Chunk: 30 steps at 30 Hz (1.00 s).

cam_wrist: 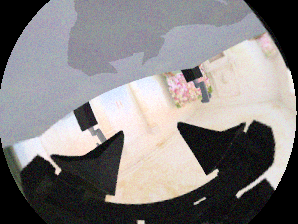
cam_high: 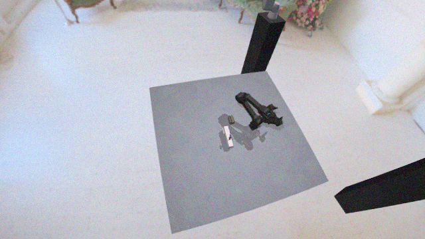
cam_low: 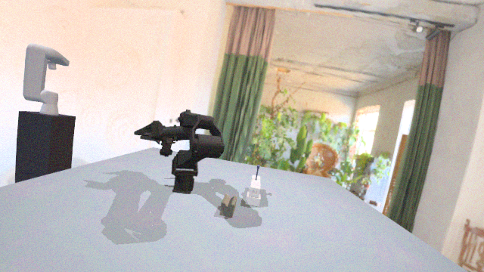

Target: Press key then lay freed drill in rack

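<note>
Three task items sit on the grey table (cam_low: 340, 234), and none shows any sign of having been handled. Working from the exterior view, nearest first: the small brown rack (cam_low: 228, 205) stands closest to the camera with nothing lying in it. Just beside it, slightly farther back, is the white fixture (cam_low: 255, 192), with the thin dark drill (cam_low: 257, 172) rising upright from its top, apparently still seated. The key cannot be made out separately at this resolution; it is probably part of the white fixture. Behind both stands the arm's base, and the arm folds over it with the gripper (cam_low: 145, 132) held high, pointing away from the fixture and well apart from it.

Gripper state: the jaws are spread wide and hold nothing. The wrist view confirms this, showing both fingers apart with only table edge and room background between them.

In the top view the fixture (cam_high: 228, 136) and rack (cam_high: 231, 119) lie near the arm's base.

Progress assessment: no step is complete. Remaining: move to the fixture, press the key, grip the drill, pull it out, and lay it in the rack
</note>
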Tool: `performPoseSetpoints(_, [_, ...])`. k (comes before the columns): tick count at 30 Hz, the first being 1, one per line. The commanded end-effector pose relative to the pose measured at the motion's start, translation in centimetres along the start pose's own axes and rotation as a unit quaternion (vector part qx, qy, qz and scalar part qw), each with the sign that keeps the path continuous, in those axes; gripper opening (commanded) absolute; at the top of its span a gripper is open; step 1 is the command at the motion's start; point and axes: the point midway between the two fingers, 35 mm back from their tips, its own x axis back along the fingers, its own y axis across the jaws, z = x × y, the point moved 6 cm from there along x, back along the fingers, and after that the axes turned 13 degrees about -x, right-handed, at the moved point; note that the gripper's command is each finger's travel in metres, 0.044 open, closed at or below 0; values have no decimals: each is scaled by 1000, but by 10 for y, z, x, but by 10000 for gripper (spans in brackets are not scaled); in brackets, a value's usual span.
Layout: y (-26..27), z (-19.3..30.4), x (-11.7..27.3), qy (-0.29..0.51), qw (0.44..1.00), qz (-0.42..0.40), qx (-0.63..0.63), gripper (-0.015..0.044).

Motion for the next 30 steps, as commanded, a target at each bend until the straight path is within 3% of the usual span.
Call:
performPoseSetpoints(1, [0,0,0,0,1000,0,0,374])
performPoseSetpoints(9, [1,1,0,0,1000,-5,6,164])
performPoseSetpoints(15, [29,24,21,-28,969,-142,202,6])
performPoseSetpoints(23, [63,50,69,-174,834,-269,449,0])
performPoseSetpoints(30, [77,57,102,-285,737,-287,542,0])
